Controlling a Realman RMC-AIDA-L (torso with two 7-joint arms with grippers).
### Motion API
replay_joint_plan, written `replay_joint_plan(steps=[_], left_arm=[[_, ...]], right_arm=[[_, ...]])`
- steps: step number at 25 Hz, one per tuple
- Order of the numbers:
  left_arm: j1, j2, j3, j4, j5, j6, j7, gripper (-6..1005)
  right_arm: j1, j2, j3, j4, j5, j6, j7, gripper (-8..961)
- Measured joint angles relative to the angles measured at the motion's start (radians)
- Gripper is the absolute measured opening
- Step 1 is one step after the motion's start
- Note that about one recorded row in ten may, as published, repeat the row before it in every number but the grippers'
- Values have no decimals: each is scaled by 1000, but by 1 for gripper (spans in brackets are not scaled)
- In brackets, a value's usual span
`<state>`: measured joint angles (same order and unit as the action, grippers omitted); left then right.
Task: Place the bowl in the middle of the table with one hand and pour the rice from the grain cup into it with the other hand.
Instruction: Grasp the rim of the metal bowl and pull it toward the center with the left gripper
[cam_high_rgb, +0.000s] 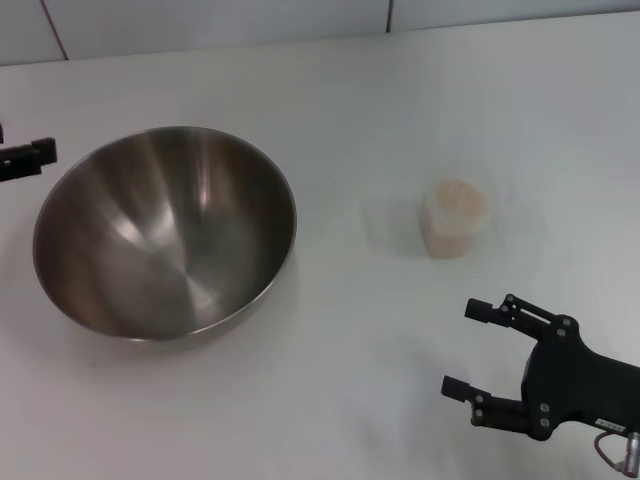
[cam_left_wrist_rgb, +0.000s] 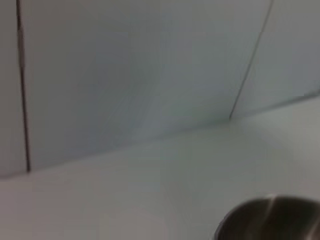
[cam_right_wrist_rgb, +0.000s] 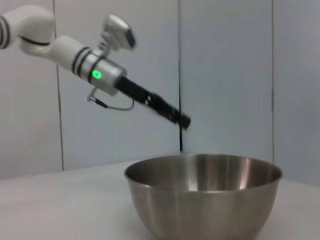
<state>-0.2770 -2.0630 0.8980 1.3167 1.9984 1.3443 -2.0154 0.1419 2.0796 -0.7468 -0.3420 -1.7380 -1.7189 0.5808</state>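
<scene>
The steel bowl (cam_high_rgb: 165, 235) stands upright and empty on the left part of the white table (cam_high_rgb: 340, 400). It also shows in the right wrist view (cam_right_wrist_rgb: 202, 192), and its rim shows in the left wrist view (cam_left_wrist_rgb: 272, 217). The clear grain cup (cam_high_rgb: 455, 218) stands right of the table's middle, filled with pale pinkish rice (cam_high_rgb: 458, 198). My right gripper (cam_high_rgb: 466, 348) is open and empty, near the front right, a short way in front of the cup. My left gripper (cam_high_rgb: 30, 157) is at the far left edge, just beyond the bowl's rim; in the right wrist view it (cam_right_wrist_rgb: 181, 120) hovers above and behind the bowl.
A pale tiled wall (cam_high_rgb: 300, 20) runs along the table's far edge. Bare tabletop lies between the bowl and the cup.
</scene>
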Motion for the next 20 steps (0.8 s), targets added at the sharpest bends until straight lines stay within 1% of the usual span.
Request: replay_joint_plan(steps=[1, 2, 4, 7, 10, 14, 16, 20], left_arm=[[-41, 1, -1, 5, 98, 7, -64, 801], [-102, -1, -2, 0, 224, 28, -116, 801], [-141, -5, 5, -4, 298, 41, -133, 801], [-164, -7, 23, -7, 330, 43, -143, 803], [-198, -3, 47, -51, 359, 46, -150, 804], [-219, -4, 53, -86, 401, 46, -150, 804], [-248, -5, 61, -136, 436, 45, -151, 803], [-259, -5, 62, -147, 443, 40, -150, 800]], right_arm=[[-1, 0, 5, 0, 0, -6, 0, 836], [-2, 0, 10, 0, 0, -11, 0, 836], [-3, 1, 16, 0, 0, -22, 0, 835], [-5, 2, 26, 2, 0, -35, 1, 835], [-5, 2, 29, 3, 0, -38, 1, 835], [-5, 2, 29, 3, 0, -42, 1, 835], [-5, 2, 29, 3, 0, -42, 1, 836], [-3, 2, 29, 3, 0, -43, 1, 836]])
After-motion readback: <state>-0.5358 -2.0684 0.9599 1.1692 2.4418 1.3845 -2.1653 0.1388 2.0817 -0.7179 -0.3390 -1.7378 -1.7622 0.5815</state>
